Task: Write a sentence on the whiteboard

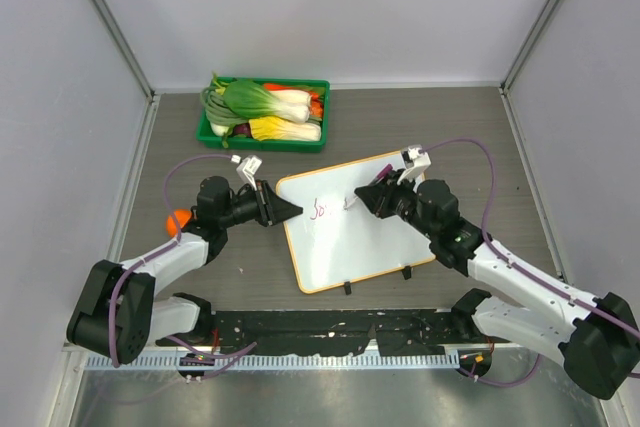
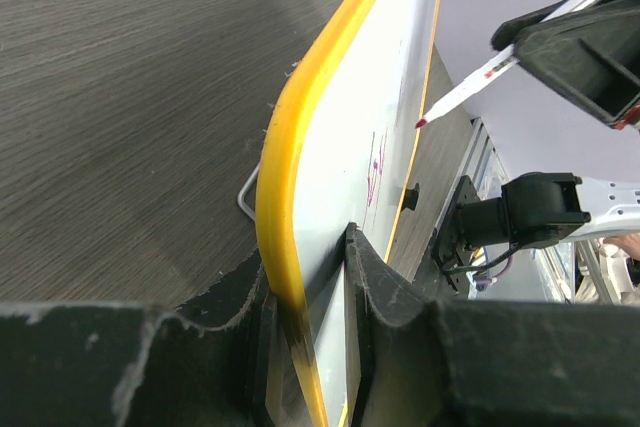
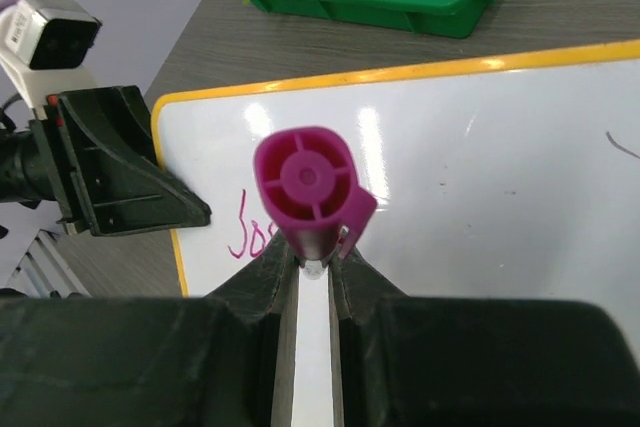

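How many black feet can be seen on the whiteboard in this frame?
2. Both are on the near edge of the whiteboard in the top view: one foot toward its left end, the other toward its right. More may be hidden underneath.

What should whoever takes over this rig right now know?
Left jaws: shut on the board at its left rim, steadying it.
Right jaws: shut on the marker, tip close to the board; contact unclear.
Board: mid-table, between the arms.
Done: a few pink letters on the board's left part.
Left: the rest of the sentence.
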Motion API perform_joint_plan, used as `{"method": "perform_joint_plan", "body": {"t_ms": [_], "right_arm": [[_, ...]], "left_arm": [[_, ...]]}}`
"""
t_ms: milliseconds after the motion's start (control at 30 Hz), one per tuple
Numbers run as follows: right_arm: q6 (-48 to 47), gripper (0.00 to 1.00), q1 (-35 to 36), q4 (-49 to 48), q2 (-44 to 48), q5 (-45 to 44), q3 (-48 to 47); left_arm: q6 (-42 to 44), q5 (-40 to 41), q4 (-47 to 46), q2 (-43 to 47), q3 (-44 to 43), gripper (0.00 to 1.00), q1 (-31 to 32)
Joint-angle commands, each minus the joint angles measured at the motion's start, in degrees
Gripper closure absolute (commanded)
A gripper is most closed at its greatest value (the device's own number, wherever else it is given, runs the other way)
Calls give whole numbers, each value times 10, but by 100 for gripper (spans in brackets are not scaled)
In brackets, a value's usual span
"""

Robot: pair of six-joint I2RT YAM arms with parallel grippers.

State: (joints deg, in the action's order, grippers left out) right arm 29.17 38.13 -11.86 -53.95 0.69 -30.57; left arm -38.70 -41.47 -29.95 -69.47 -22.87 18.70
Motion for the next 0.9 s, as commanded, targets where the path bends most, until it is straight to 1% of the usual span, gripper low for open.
{"method": "perform_joint_plan", "body": {"t_ms": [0, 133, 167, 233, 433, 600, 867], "right_arm": [[15, 99, -1, -36, 7, 16, -49], [8, 99, -1, -43, -10, -5, -62], [4, 99, -1, -45, -16, -29, -63], [1, 99, 0, -48, -25, -40, -67], [-3, 99, 0, -51, -46, -53, -67], [-5, 99, 0, -56, -50, -82, -52], [-15, 99, 0, -38, -54, -83, -48]], "left_arm": [[95, 75, 50, -10, 16, 100, 1], [95, 75, 50, -9, 16, 100, 1], [96, 75, 50, -10, 16, 100, 1], [96, 75, 49, -10, 16, 100, 1], [96, 75, 50, -11, 16, 100, 1], [95, 75, 50, -9, 16, 100, 1], [96, 74, 49, -12, 16, 100, 1]]}}
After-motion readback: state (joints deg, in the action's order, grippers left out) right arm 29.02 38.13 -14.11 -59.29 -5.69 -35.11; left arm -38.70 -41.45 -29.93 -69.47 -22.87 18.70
